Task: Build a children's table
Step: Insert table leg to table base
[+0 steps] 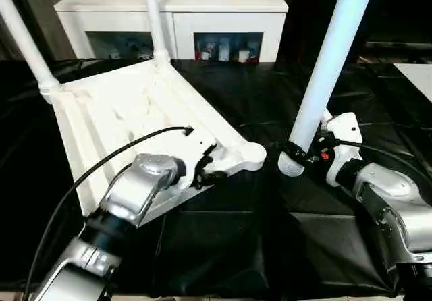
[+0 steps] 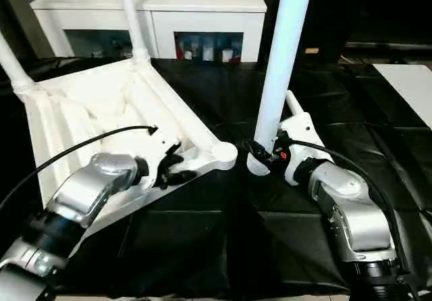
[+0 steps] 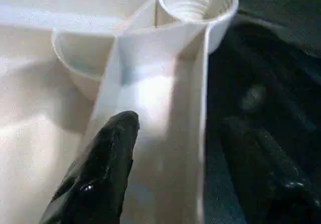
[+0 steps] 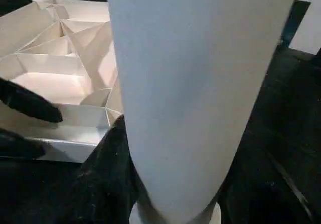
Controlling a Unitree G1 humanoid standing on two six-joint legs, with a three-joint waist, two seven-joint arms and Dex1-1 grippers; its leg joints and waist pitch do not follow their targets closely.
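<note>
The right gripper [image 1: 302, 154] clamps a leg [image 1: 329, 65] (top cut off); the left gripper [image 3: 170, 148], jaws apart, straddles the tabletop [image 1: 128, 119] rim.

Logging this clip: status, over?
Left hand straddling tabletop rim. Right hand gripping third leg upright beside empty corner socket. Two legs fitted. Nothing blocking.

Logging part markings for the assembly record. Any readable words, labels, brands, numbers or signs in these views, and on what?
None readable.
tabletop, ribbed underside: no moulded text or sticker visible.
held leg and the fitted legs: plain white, no print.
Items behind the cabinet glass: too small and blurred to read.
Red spot on the right gripper: a mark, not lettering.
</note>
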